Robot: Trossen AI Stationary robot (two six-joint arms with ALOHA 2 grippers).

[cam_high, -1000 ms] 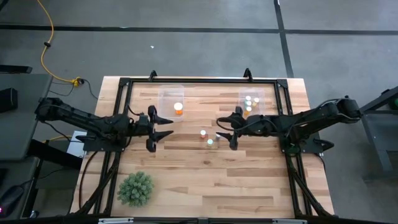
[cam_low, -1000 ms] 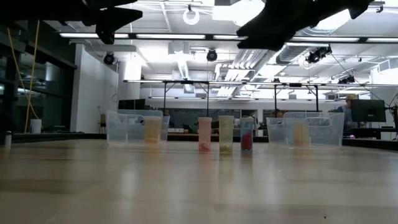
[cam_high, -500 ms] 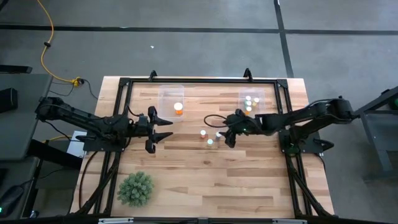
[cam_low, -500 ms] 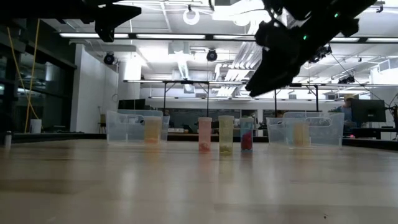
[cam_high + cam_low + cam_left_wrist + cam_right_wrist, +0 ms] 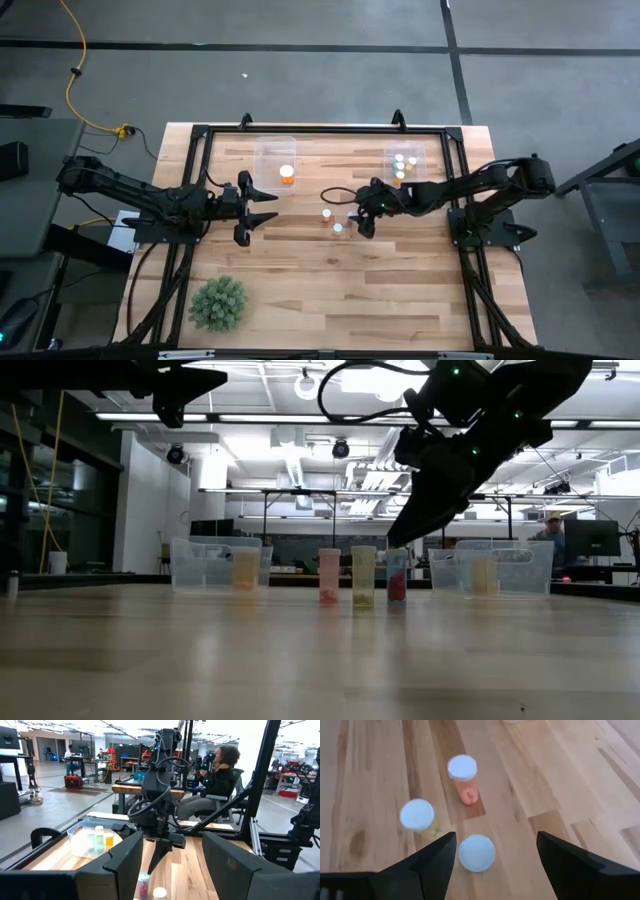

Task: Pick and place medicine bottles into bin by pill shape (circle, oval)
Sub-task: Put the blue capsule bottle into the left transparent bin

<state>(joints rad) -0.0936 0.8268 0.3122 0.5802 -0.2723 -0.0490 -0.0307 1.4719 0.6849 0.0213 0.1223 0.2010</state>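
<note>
My right gripper (image 5: pixel 360 221) hung wide open and empty over the middle of the pale wooden table (image 5: pixel 330 285), tilted nose-down above the three small white-capped medicine bottles that were not yet sorted. In the right wrist view the nearest white cap (image 5: pixel 476 852) sat between my two dark fingers (image 5: pixel 435 862), nearer the one than the other, so I judged my line was close but not quite centred. In the low view that bottle was the dark reddish one (image 5: pixel 397 576), standing at the right end of the row, just beside the pale greenish bottle (image 5: pixel 363 576), with the pink-orange bottle (image 5: pixel 329 576) a little further left.

To do the pick well, I reckoned I should shift until the cap sat midway between my fingers and come straight down, so that neither finger clipped the greenish neighbour. The bottles looked light and top-heavy; a sideways nudge could have toppled one and sent it rolling. I would close on the body below the cap rather than on the cap itself, then lift clear before swinging away.

Which bin it belonged in I could not tell, since the pill shape did not show. The clear plastic bin at the far right (image 5: pixel 405 165) held several bottles; the clear plastic bin at the far left (image 5: pixel 268 150) held one orange bottle (image 5: pixel 287 175).

My left gripper (image 5: pixel 258 207) waited open and empty near the left bin.
</note>
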